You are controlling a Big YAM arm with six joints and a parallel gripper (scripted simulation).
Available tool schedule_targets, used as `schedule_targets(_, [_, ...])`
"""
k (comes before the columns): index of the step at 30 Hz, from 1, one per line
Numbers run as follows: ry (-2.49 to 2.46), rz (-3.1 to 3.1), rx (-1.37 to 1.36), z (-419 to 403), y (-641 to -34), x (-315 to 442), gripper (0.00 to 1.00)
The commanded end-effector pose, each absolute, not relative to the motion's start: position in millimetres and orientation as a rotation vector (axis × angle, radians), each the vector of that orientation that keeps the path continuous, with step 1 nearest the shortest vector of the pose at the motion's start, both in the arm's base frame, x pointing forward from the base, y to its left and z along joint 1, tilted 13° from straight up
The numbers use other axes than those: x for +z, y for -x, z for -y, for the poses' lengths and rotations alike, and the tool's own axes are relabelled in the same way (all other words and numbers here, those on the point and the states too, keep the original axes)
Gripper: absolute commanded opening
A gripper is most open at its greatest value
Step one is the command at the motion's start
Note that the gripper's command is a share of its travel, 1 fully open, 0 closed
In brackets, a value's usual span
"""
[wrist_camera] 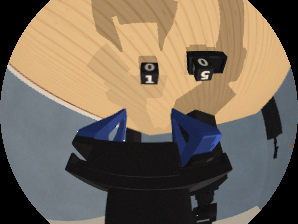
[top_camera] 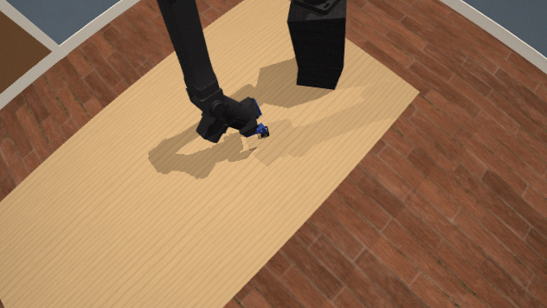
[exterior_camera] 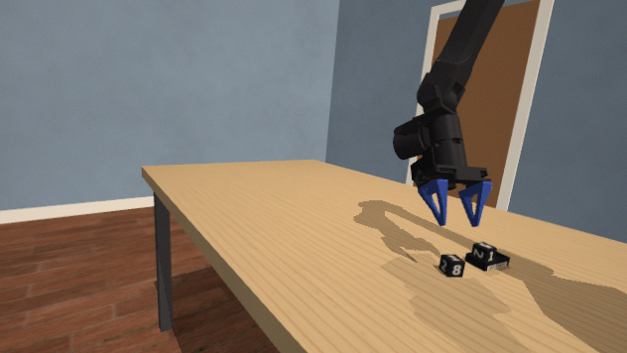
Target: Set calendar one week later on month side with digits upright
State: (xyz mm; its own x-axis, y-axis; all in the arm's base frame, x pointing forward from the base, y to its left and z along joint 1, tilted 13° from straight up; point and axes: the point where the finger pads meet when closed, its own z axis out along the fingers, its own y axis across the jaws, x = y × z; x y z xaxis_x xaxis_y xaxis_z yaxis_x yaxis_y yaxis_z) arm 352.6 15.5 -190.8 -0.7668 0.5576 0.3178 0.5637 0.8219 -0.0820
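Note:
The gripper [top_camera: 261, 119] [exterior_camera: 459, 225] [wrist_camera: 149, 110] is open and empty, above the table and the cubes. A black loose cube [top_camera: 265, 132] [exterior_camera: 451, 266] [wrist_camera: 149, 73] stands on the table beside the tray, with 8 and 2 on its sides in the exterior view and 0 and 1 in the wrist view. The small black tray [exterior_camera: 475, 263] [wrist_camera: 221, 56] has a pale printed label. Another black cube [exterior_camera: 483, 253] [wrist_camera: 203, 70] is in it, showing 2 and 1 in the exterior view, 0 and an inverted 5 in the wrist view. Whether it sits fully flat is unclear.
The wooden table [top_camera: 173, 225] [exterior_camera: 278, 218] carries the cubes and tray. The black arm base block [top_camera: 318, 52] stands at the table's back in the top view. The arm hides the tray there, and its shadows fall around the cubes.

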Motion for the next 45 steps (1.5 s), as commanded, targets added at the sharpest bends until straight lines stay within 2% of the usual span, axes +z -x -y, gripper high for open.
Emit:
schedule_targets(1, [0.912, 2.67, -0.016, -8.3, -353.8, -198.1, 0.65])
schedule_targets(33, [1.012, 3.164, 0.233, -18.3, -352.8, -191.4, 0.65])
schedule_targets(34, [1.047, 3.16, 0.23, -12.2, -359.0, -190.6, 1.0])
schedule_targets(45, [1.004, 3.154, 0.238, -18.1, -351.9, -191.5, 1.0])
